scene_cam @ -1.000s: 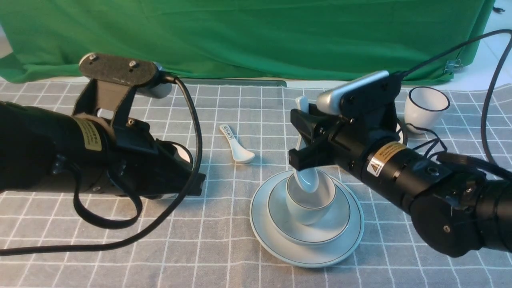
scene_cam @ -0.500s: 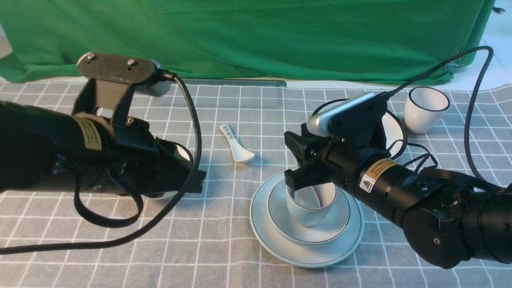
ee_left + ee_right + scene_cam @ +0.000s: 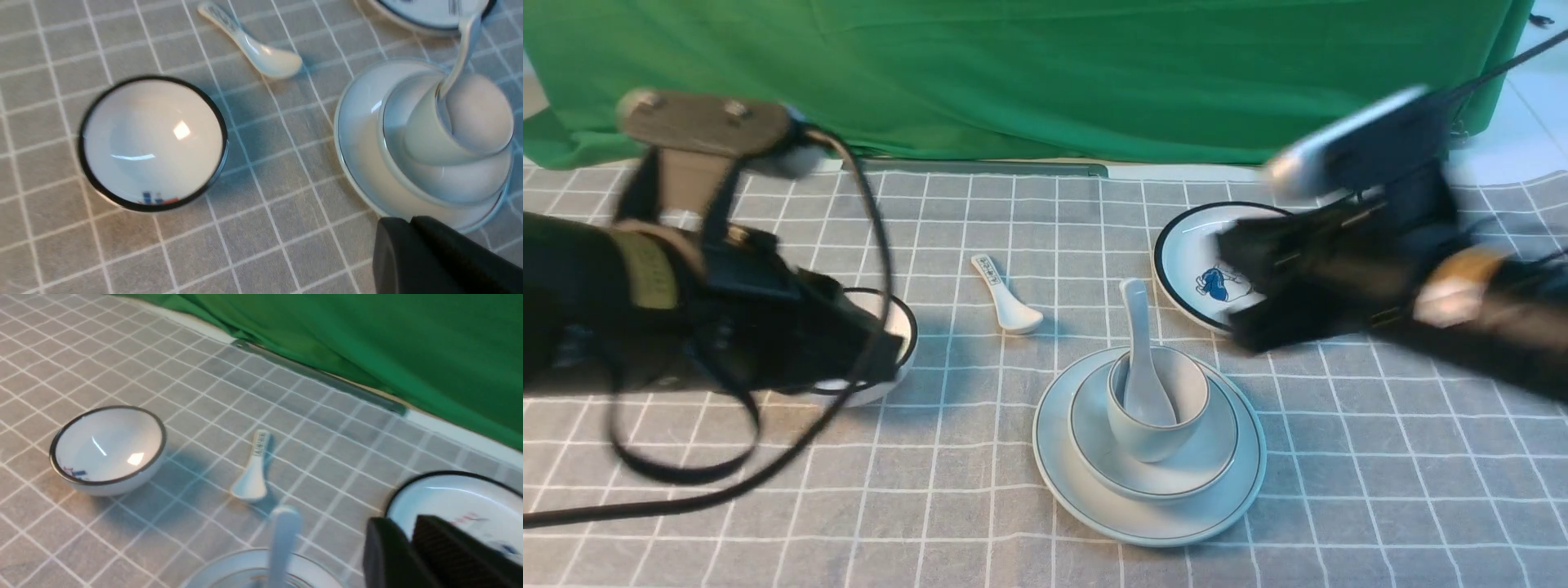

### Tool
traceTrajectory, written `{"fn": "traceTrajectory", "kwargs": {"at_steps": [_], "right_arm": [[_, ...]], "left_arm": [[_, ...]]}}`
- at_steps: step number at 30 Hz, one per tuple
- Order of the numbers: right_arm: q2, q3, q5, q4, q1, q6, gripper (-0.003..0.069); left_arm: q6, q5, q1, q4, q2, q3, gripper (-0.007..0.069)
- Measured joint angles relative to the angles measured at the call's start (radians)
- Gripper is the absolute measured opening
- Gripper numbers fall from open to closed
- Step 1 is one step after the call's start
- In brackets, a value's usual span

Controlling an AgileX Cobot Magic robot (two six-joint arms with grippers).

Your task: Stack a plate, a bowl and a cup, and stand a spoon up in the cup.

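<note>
Near the front middle of the desk (image 3: 931, 506), on its grey checked cloth (image 3: 1339, 490), a three-part stack: the plate (image 3: 1052, 457) flat on the cloth, the bowl (image 3: 1090, 441) seated in the plate, the cup (image 3: 1152, 441) upright in the bowl. In the cup, the spoon (image 3: 1137, 327): stands scoop end down, handle rising well above the rim and leaning toward the far side, touched by neither arm. Left arm (image 3: 686, 318) raised over the left part of the desk, blurred, partly covering a black-rimmed bowl (image 3: 151, 139) in the front view; left jaws pressed shut, nothing between them, well apart from the stack. Right arm (image 3: 1380, 278) raised to the right of and behind the stack, also blurred, over part of a black-rimmed plate (image 3: 1192, 261) with a blue cartoon figure; right jaws drawn narrow, tips side by side in the right wrist view with no gap to make out, holding nothing, clear of the spoon's handle. Farther back, between the black-rimmed bowl and the stack, a short spoon (image 3: 1005, 298) with dark print on its handle: lies flat on the cloth, scoop end toward the near side. Along the far edge, a green backdrop (image 3: 1045, 73).
</note>
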Motion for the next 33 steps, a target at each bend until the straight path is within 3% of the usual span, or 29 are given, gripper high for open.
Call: {"fn": "traceTrajectory", "kwargs": {"at_steps": [3,8,16,24,33], "right_arm": [[-0.200,-0.016,0.142,-0.001,-0.066,-0.006,0.0028],[-0.483,0.008,0.258,-0.003,-0.178,-0.003,0.0019],[-0.900,0.279,0.192,-0.004,-0.211,0.070,0.0018],[-1.065,0.409,0.125,-0.004,-0.211,0.083,0.0031],[-1.070,0.415,0.124,-0.004,-0.211,0.084,0.0070]], "left_arm": [[-0.060,0.020,0.000,0.064,-0.092,0.001,0.0008],[-0.103,-0.006,0.000,0.156,-0.262,0.054,0.0008],[-0.228,-0.086,0.000,0.249,-0.609,0.344,0.0008],[-0.235,-0.136,0.000,0.246,-0.860,0.517,0.0009],[-0.235,-0.195,0.000,0.247,-0.898,0.530,0.0011]]}}
